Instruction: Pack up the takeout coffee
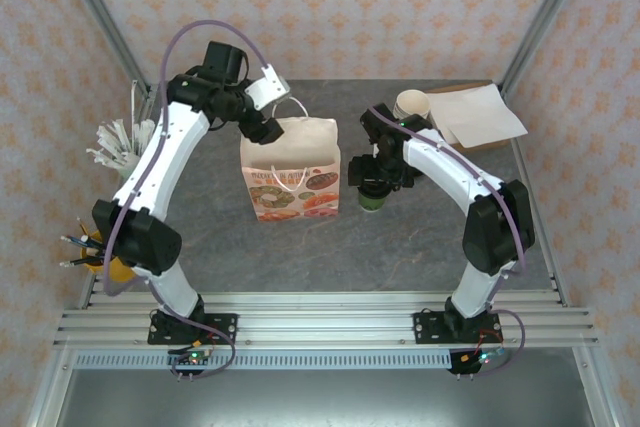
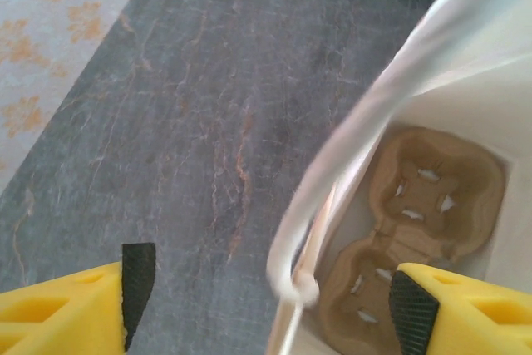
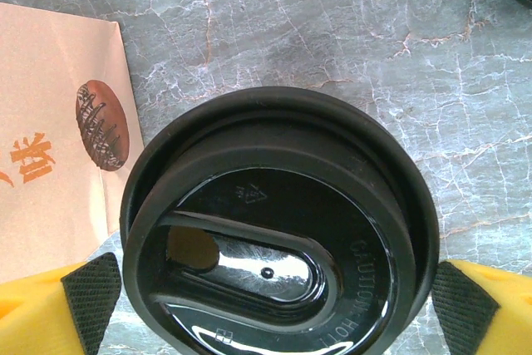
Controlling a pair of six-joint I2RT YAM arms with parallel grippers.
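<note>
The takeout coffee (image 1: 371, 197) is a small dark-green cup with a black lid (image 3: 274, 222), standing on the table just right of the paper bag (image 1: 290, 172). My right gripper (image 1: 376, 179) hangs over it. In the right wrist view its two black pads (image 3: 91, 297) stand wide apart on either side of the lid, open. My left gripper (image 1: 262, 127) is at the bag's top left rim, open. The bag's wall and white handle (image 2: 332, 164) pass between its jaws, with one pad (image 2: 413, 309) inside the bag and the other outside. A brown pulp cup carrier (image 2: 416, 222) lies in the bag's bottom.
A stack of cream-rimmed cups (image 1: 412, 104) and flat brown paper bags (image 1: 480, 112) sit at the back right. White sticks in a holder (image 1: 120, 137) and a yellow cup of pens (image 1: 95, 252) stand along the left edge. Metal frame posts rise at the back corners.
</note>
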